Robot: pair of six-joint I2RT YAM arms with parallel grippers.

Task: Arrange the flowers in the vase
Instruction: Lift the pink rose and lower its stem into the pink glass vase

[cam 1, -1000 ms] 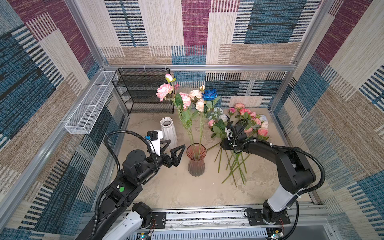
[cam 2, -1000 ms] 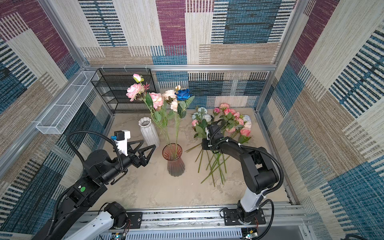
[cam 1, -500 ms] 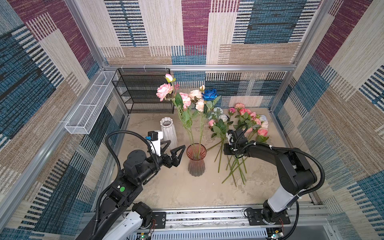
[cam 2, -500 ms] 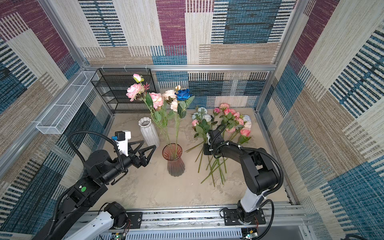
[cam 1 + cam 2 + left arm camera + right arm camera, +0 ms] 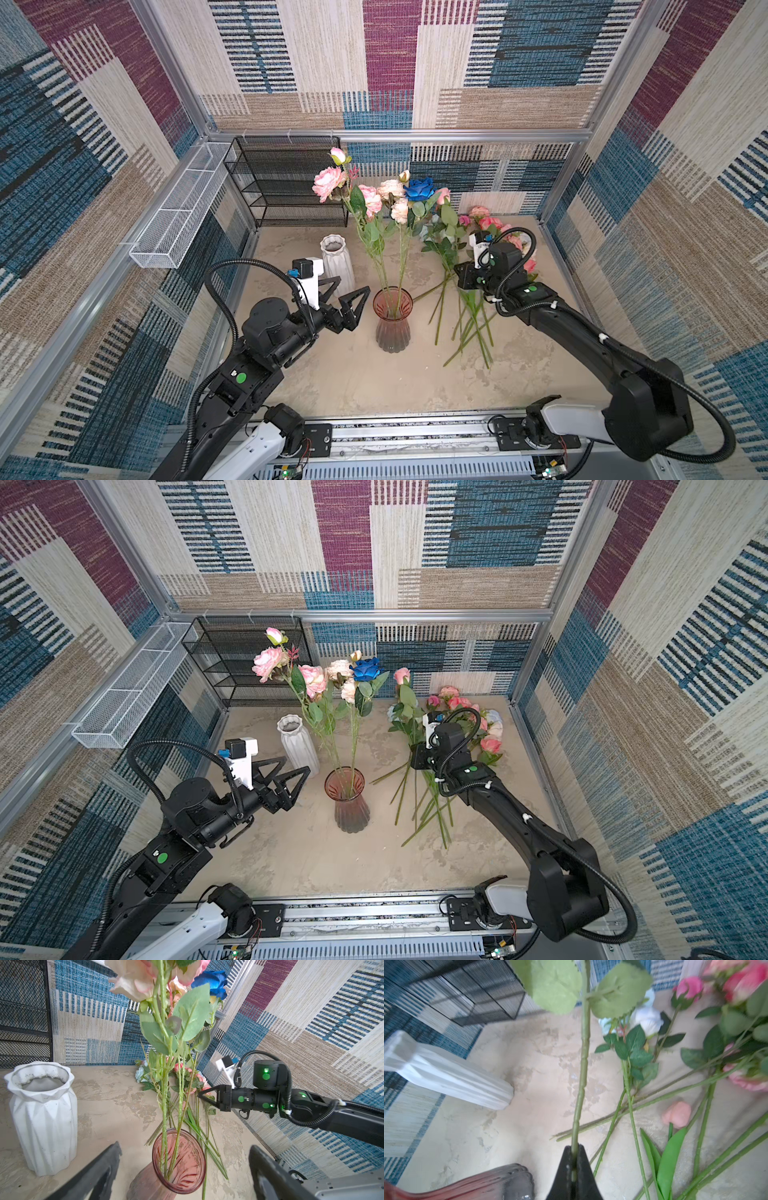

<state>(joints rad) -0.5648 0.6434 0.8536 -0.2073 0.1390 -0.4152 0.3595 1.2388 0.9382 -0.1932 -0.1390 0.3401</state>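
A pink glass vase (image 5: 392,320) (image 5: 351,804) (image 5: 178,1163) stands mid-table with several flowers (image 5: 374,195) (image 5: 316,679) upright in it, pink, cream and one deep blue. More flowers (image 5: 498,237) (image 5: 478,725) lie heaped at the right, stems (image 5: 629,1093) fanned toward the front. My right gripper (image 5: 457,275) (image 5: 412,756) (image 5: 574,1147) is shut on the green stem of a pink rose (image 5: 442,195) (image 5: 402,675), which stands up from the jaws. My left gripper (image 5: 351,291) (image 5: 296,766) (image 5: 185,1147) hangs open just left of the vase's rim, holding nothing.
A white ribbed vase (image 5: 336,257) (image 5: 41,1115) stands behind and left of the glass one. A black mesh shelf (image 5: 286,183) fills the back left corner. A white wire basket (image 5: 183,216) hangs on the left wall. Aluminium posts frame the floor.
My right gripper has closed on a rose stem in the heap and raised it, so the bloom now stands above the pile. The left arm has stayed still.
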